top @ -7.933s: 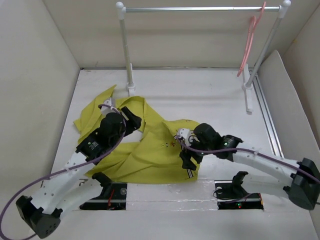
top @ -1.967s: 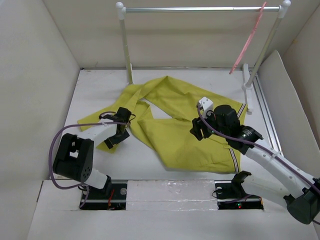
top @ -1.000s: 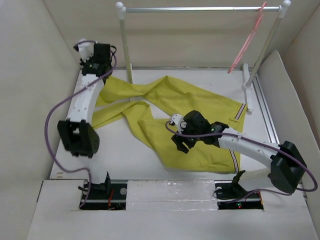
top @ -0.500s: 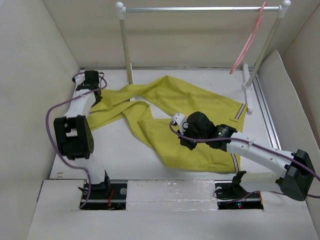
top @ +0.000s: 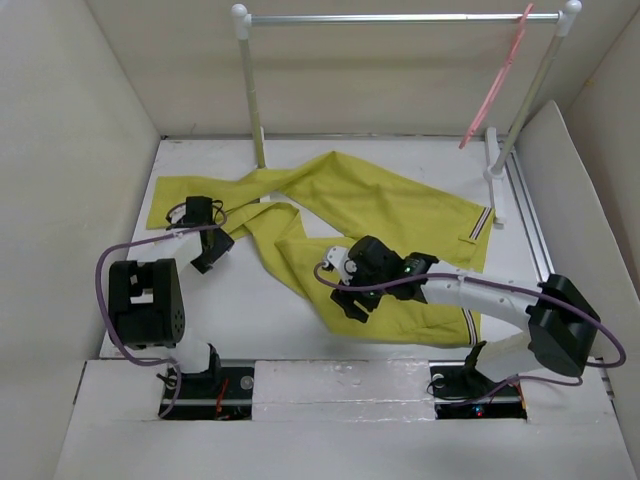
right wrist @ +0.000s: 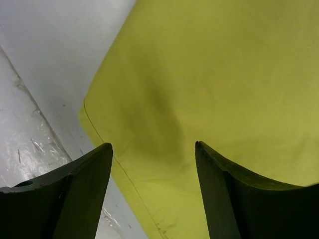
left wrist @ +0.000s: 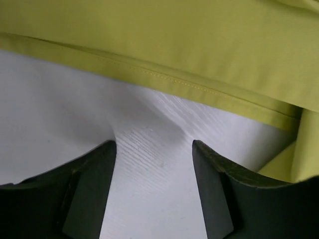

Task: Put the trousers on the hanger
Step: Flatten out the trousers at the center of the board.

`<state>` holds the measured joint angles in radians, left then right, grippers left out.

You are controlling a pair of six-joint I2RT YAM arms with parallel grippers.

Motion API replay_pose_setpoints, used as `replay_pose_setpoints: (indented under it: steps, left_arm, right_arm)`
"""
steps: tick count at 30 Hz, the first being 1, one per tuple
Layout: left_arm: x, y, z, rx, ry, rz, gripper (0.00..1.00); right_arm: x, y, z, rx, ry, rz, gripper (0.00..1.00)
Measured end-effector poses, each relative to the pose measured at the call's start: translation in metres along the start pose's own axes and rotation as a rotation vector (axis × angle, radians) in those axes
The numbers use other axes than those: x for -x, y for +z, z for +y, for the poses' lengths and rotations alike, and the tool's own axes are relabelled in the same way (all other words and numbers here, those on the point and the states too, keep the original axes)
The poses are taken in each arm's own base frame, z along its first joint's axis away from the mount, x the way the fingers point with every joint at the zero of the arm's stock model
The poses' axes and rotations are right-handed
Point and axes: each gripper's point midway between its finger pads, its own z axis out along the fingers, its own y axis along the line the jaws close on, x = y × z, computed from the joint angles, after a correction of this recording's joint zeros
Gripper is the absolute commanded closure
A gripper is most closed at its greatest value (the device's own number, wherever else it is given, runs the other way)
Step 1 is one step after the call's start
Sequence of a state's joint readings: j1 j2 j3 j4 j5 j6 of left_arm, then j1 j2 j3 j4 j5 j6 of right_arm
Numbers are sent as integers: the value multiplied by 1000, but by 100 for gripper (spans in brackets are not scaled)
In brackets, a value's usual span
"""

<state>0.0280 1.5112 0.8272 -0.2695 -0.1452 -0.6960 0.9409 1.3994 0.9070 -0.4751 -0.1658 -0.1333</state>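
The right gripper [top: 347, 302], fingers spread, is hovering over the near edge of the trousers [top: 385, 210] — lying flat on the table [top: 450, 163] — with the left gripper [top: 207, 256], likewise spread, beside a leg. The hanger [top: 493, 88] is dangling on the rack [top: 400, 17]; pinching only the seamed edge looks wisest.

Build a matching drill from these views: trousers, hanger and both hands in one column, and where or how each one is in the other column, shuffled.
1 trousers
2 hanger
3 left hand
4 right hand

A hooked on the rack rail, far right
B open over bare table, just short of a trouser leg's edge
C spread out on the table
D open over the trousers' near edge

Pairs: 1-C, 2-A, 3-B, 4-D
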Motion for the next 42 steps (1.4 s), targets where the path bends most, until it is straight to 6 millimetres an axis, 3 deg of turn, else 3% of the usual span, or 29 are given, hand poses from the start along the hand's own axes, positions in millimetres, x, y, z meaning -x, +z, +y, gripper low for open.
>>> replay_pose_setpoints:
  steps: [2, 11, 12, 13, 14, 15, 16, 17, 18, 20, 21, 22, 27, 31, 34, 35, 36, 37, 38, 39, 42]
  left_arm:
    - [-1, 7, -1, 9, -16, 6, 41]
    - [36, 28, -33, -41, -129, -93, 41]
    - [39, 29, -35, -43, -138, -105, 64]
    - [40, 31, -36, -42, -139, -105, 65]
    - [42, 33, -38, -42, -144, -107, 74]
    - [42, 37, -38, -34, -145, -105, 93]
    - [45, 40, -40, -32, -146, -109, 100]
    - [47, 43, -42, -33, -146, -110, 100]
    - [49, 43, -43, -34, -143, -114, 100]
    - [52, 44, -41, -23, -137, -120, 100]
    - [52, 44, -39, -18, -132, -118, 100]
    - [53, 44, -36, -10, -126, -118, 100]
    - [62, 28, 4, 101, -100, -123, 100]
    - [80, -12, 28, 155, -76, -196, 100]
    - [95, -49, 41, 188, -56, -272, 100]
    - [98, -58, 46, 203, -51, -293, 100]
    - [101, -66, 51, 223, -40, -311, 100]
    - [102, -72, 56, 242, -29, -324, 100]
    - [103, -78, 62, 262, -17, -334, 95]
    - [103, -83, 68, 280, -5, -341, 82]
    - [103, -90, 77, 317, 23, -345, 50]
  right_arm:
    - [0, 4, 1, 2, -3, 2, 27]
    - [-16, 15, -7, -58, 43, 19, 26]
    - [-19, 17, -8, -66, 48, 23, 27]
    - [-23, 18, -8, -72, 53, 29, 27]
    - [-28, 19, -9, -79, 59, 40, 28]
    - [-32, 20, -9, -86, 63, 49, 30]
    - [-34, 21, -10, -92, 66, 58, 32]
    - [-36, 23, -11, -98, 70, 65, 38]
    - [-37, 25, -13, -104, 72, 69, 54]
    - [-41, 29, -15, -116, 79, 86, 75]
    - [-43, 30, -15, -119, 80, 96, 97]
    - [-45, 31, -16, -121, 83, 103, 100]
    - [-57, 24, -11, -115, 106, 118, 100]
    - [-70, -5, 5, -68, 115, 117, 100]
    - [-65, -26, 21, -9, 127, 65, 98]
    - [-63, -31, 25, 7, 132, 55, 87]
    - [-64, -36, 27, 14, 143, 60, 65]
    - [-64, -40, 28, 9, 155, 72, 54]
    - [-62, -45, 27, -2, 161, 76, 45]
    - [-59, -49, 23, -21, 168, 74, 38]
    - [-34, -66, -5, -95, 233, 2, 35]
